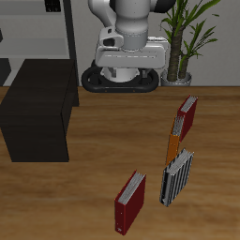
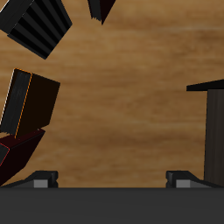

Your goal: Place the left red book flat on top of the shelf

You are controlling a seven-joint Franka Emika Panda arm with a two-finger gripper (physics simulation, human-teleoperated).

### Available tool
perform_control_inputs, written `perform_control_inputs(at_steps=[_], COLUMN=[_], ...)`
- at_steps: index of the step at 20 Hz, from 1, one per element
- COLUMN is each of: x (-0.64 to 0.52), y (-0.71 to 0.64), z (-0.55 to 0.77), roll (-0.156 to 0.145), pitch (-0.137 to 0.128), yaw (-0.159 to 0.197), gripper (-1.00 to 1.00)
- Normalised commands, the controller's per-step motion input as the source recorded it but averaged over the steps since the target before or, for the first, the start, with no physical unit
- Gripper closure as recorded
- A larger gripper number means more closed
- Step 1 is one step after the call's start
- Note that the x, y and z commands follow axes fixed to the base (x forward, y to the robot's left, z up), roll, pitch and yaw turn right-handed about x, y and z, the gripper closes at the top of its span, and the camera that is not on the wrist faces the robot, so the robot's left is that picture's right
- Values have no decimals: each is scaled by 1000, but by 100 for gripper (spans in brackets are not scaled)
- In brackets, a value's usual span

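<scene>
The left red book (image 1: 187, 117) stands on its edge on the surface, at the far end of a short row of books. An orange book (image 1: 174, 141) is just beside it and a striped grey book (image 1: 176, 176) is nearer the front edge. The shelf (image 1: 37, 117) is well apart from this row, across the surface, and nothing is seen on its flat top. In the wrist view the fingers (image 2: 112, 178) are spread wide with nothing held between them, and the gripper is judged to be high above the wood, so the task has hardly been begun. The same book (image 2: 17, 149) is caught only at the edge of that view, beside the orange one (image 2: 26, 101), so a long reach is still needed. The likeliest error is a wrong pick: a second red book (image 1: 130, 202), almost identical, stands alone near the front edge and is easier to reach. If the descent is made carelessly, the orange neighbour could be struck by one finger and toppled, or both books could be pinched together. A thin hardcover gripped near one end could swing or slip while it is carried. If it is released tilted or too near the shelf's edge, it may slide off instead of settling flat.
</scene>
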Motion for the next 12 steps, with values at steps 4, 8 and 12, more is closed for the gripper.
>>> perform_control_inputs(at_steps=[4, 8, 12], x=[-128, -350, -223], y=[150, 374, 338], z=[-13, -105, -75], roll=[-52, -11, 10], pitch=[-12, -24, -44], yaw=[-84, -89, -20], gripper=[-100, -100, -100])
